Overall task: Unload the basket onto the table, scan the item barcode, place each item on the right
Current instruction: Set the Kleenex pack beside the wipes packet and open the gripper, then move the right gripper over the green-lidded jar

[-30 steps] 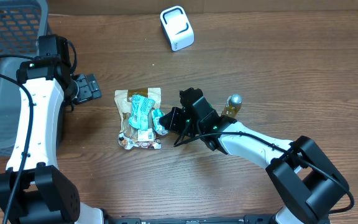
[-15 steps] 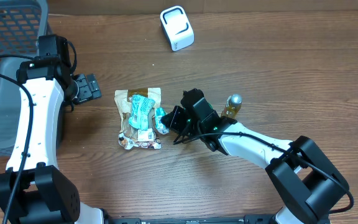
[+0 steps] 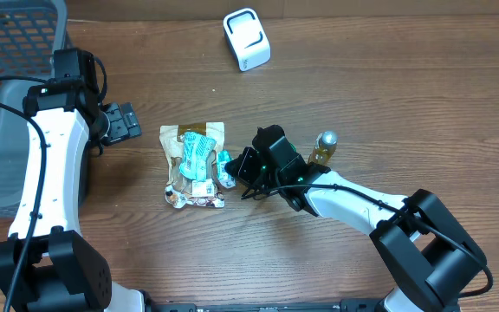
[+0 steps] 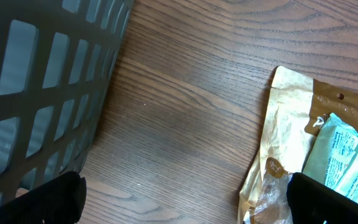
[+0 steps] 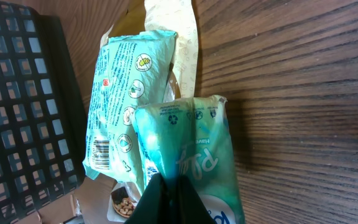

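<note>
The left tool [image 3: 133, 121] is spread wide at the end of its raised arm. The right tool [image 3: 233, 168] is pinched shut, its arm stretched leftward.

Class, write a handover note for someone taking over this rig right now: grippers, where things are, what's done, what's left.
Left gripper: open, empty, beside the grey basket.
Right gripper: shut on the small teal packet, next to the brown pouch with a larger teal pack on it.
White scanner: far edge of the table.
Done: packet gripped.
To do: set it down beside the pouch and let go, show its barcode.
</note>
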{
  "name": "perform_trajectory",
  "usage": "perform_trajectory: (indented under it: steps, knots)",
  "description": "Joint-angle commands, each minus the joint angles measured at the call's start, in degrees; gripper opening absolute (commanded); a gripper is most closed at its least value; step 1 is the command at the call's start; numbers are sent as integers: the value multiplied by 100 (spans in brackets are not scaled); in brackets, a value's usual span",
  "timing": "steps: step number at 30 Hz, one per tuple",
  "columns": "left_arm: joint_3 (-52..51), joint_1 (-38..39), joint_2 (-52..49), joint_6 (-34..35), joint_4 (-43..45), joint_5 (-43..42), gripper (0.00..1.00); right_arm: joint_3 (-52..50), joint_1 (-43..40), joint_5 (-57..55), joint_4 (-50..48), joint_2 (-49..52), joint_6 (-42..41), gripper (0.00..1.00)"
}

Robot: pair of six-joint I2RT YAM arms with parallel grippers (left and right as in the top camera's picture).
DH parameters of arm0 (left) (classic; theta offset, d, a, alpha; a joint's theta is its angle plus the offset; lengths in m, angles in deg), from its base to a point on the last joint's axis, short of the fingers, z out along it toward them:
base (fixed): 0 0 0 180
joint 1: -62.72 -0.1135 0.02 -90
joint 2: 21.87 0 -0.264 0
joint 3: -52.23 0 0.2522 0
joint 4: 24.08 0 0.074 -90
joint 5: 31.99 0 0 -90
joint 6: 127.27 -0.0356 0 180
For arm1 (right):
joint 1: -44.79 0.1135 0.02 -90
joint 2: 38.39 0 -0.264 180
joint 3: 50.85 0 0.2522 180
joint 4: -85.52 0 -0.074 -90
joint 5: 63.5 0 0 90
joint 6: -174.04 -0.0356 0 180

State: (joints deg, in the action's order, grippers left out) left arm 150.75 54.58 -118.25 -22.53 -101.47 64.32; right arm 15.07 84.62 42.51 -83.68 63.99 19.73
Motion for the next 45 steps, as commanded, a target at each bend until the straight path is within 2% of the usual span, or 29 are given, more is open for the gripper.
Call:
perform_trajectory:
  steps: [1, 5, 9, 14, 22, 27, 32, 35, 38, 43, 45]
  knots:
    - [118, -9, 92, -81, 0, 72, 100, -46, 7, -98, -17, -7, -42, 4]
    - [118, -9, 92, -83, 0, 72, 100, -46, 7, -96, -15, 17, -42, 4]
    - [118, -9, 92, -83, 0, 72, 99, -46, 7, -101, 39, 28, -37, 18]
    - [118, -9, 92, -83, 0, 72, 100, -46, 7, -101, 87, 28, -11, 24]
    - [118, -9, 92, -81, 0, 72, 100, 63, 4, 66, 142, -105, 785, 31]
    - [118, -9, 92, -83, 0, 72, 99, 527, 7, 52, 1047, -509, 1508, 33]
    - [118, -9, 92, -83, 0, 72, 100, 1305, 4, -92, 2544, -695, 2234, 34]
    - [118, -9, 92, -83, 0, 72, 100, 2020, 4, -396, 3705, -697, 2634, 42]
    - [118, -9, 92, -83, 0, 72, 100, 2680, 4, -1126, 4824, -697, 2924, 58]
    - [118, -9, 92, -83, 0, 72, 100, 2942, 4, -2157, 5453, -697, 2922, 83]
    - [118, -9, 92, -81, 0, 72, 99, 2942, -20, -2347, 5580, -691, 2859, 88]
